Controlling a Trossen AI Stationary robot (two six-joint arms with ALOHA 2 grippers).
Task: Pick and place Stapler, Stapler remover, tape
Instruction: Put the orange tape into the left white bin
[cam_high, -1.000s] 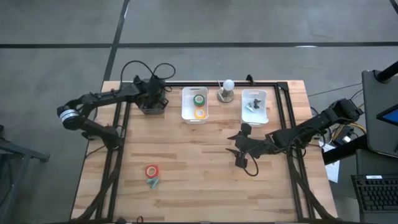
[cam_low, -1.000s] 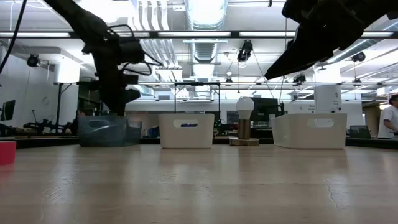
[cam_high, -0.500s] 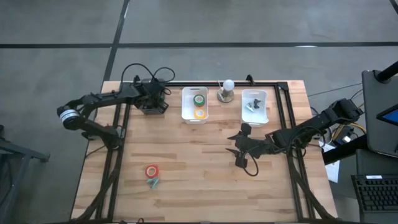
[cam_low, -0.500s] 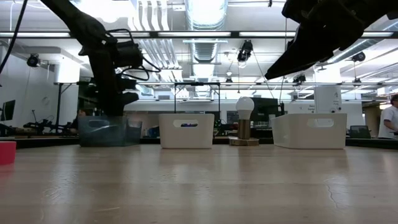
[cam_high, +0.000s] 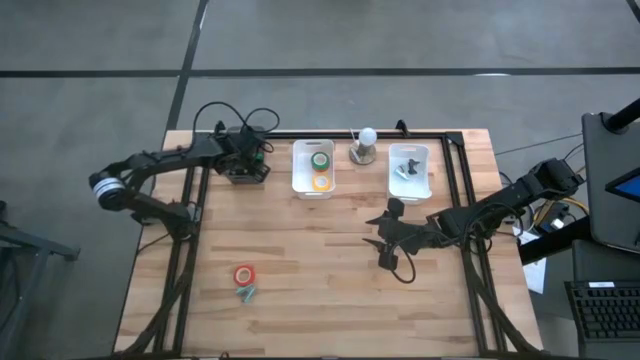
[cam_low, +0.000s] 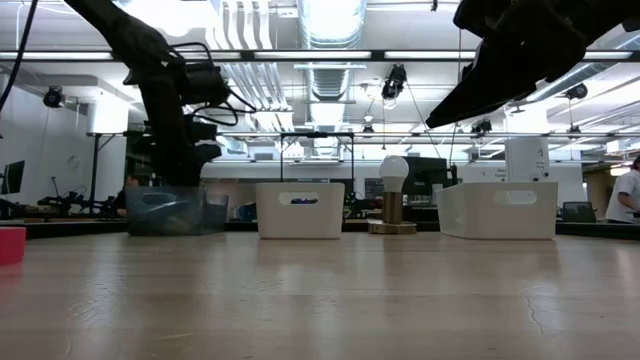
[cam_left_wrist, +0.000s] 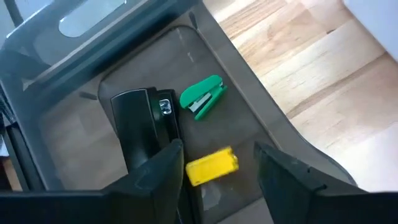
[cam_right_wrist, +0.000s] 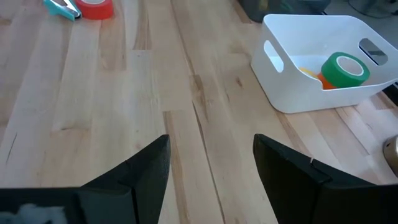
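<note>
Hovering over the grey bin (cam_left_wrist: 62, 93), the left gripper (cam_left_wrist: 217, 165) has its fingers apart and empty; the black stapler (cam_left_wrist: 140, 127) lies inside, apparently delivered. One red tape (cam_high: 244, 274) waits on the table (cam_high: 330, 270). The right gripper (cam_right_wrist: 208, 158), released, idles mid-table.

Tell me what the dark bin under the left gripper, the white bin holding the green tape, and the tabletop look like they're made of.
The dark bin looks like smoky translucent plastic: the wood beneath shows through its glossy walls. The white bin looks like opaque moulded plastic, with smooth rounded corners and a cut-out handle. The tabletop appears to be wood planks, light with visible grain and seams, possibly butcher block.
</note>
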